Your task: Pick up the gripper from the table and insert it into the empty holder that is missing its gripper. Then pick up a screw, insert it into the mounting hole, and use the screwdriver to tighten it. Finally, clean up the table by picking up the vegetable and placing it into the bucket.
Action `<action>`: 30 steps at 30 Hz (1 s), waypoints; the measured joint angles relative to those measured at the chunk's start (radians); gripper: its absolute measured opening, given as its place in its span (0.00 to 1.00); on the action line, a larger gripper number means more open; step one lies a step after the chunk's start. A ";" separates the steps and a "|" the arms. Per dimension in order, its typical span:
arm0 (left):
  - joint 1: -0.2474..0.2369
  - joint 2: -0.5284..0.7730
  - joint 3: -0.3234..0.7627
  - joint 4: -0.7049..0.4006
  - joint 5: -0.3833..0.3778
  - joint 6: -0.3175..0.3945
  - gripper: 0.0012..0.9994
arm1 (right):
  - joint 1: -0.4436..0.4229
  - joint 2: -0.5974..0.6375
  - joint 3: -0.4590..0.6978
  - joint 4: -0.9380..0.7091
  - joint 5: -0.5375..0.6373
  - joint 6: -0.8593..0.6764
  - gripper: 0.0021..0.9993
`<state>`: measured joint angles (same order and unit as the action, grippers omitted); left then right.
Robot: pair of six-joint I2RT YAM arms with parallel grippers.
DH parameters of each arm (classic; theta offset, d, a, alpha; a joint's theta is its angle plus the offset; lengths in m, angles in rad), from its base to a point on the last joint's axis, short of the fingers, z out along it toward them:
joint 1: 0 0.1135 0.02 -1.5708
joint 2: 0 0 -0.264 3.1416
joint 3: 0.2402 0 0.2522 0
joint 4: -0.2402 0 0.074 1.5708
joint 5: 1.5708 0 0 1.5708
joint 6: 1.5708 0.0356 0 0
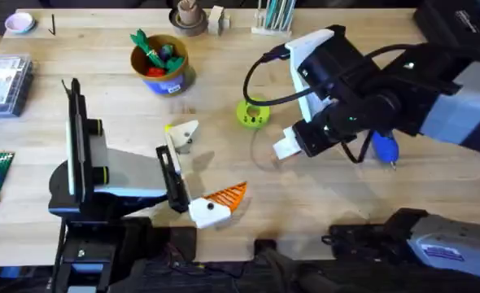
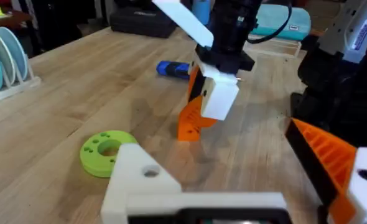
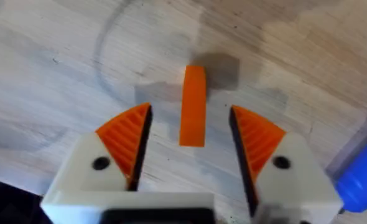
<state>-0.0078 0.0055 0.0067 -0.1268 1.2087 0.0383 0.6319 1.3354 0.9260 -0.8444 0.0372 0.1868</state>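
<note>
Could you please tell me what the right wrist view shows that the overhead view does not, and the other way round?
The right wrist view alone shows the loose orange gripper tip standing on edge on the wood between the right gripper's open orange pads.

The overhead view alone shows the bucket with toy vegetables inside, the green disc, and the left gripper with one orange tip and one bare white holder.

Both show the wooden table and the blue screwdriver beside the right gripper.
</note>
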 joint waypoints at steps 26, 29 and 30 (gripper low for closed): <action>0.000 0.000 0.000 0.000 0.000 0.000 0.99 | 0.000 -0.046 0.009 -0.004 0.004 0.019 0.01; 0.000 0.000 0.000 0.000 0.000 0.000 0.99 | 0.000 -0.093 0.050 -0.007 0.003 0.019 0.01; 0.000 0.000 0.000 0.000 0.000 0.000 0.99 | 0.000 -0.108 0.066 -0.006 0.002 0.019 0.01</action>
<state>-0.0078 0.0055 0.0067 -0.1268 1.2087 0.0383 0.6319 1.2278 0.9916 -0.8500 0.0394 0.2058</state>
